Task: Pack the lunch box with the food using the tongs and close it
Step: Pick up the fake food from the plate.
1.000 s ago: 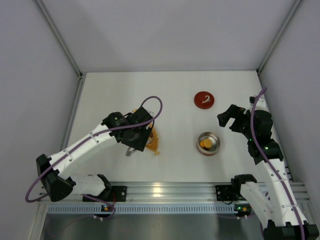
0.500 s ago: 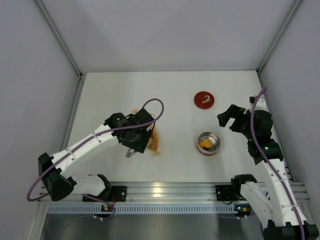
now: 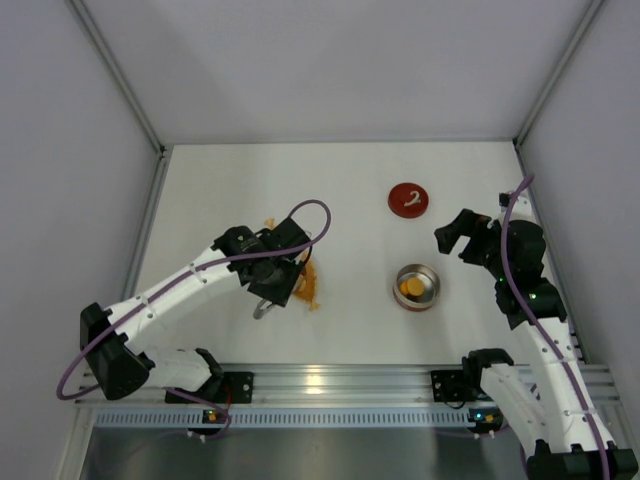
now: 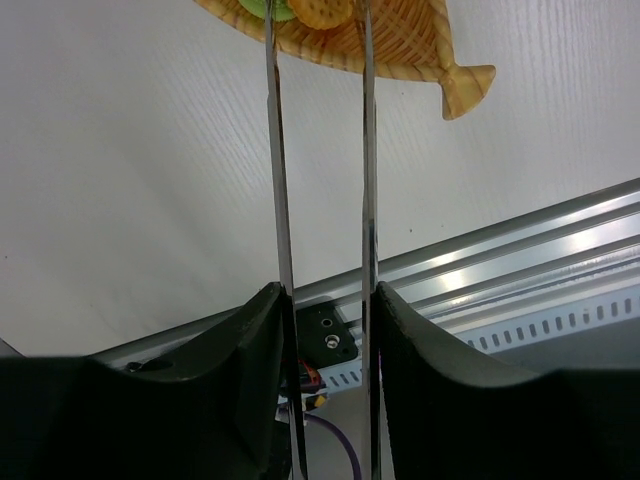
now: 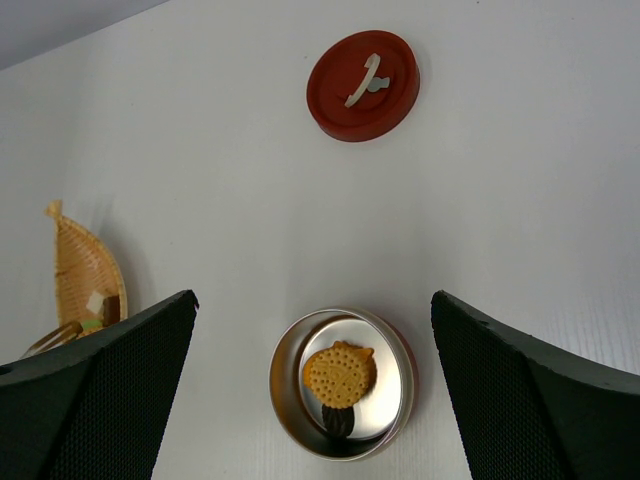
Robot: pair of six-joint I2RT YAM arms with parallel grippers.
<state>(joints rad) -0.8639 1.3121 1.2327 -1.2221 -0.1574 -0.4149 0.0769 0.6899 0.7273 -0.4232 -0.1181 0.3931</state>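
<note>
White matte desk (image 3: pixel 340 190) enclosed on three sides by plain pale grey wall panels (image 3: pixel 340 70), joined at the rear corners by slim metal posts (image 3: pixel 115 75). A ribbed aluminium rail (image 3: pixel 340 380) runs along the near edge, catching a bright reflection; lighting is even and diffuse.

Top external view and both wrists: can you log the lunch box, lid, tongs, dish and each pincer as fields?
lunch box: open, two orange pieces and a dark one inside
lid: flat on table, apart from the lunch box
tongs: tips over woven dish
left pincer: closed on tongs
right pincer: open, empty, beside the lunch box
</note>
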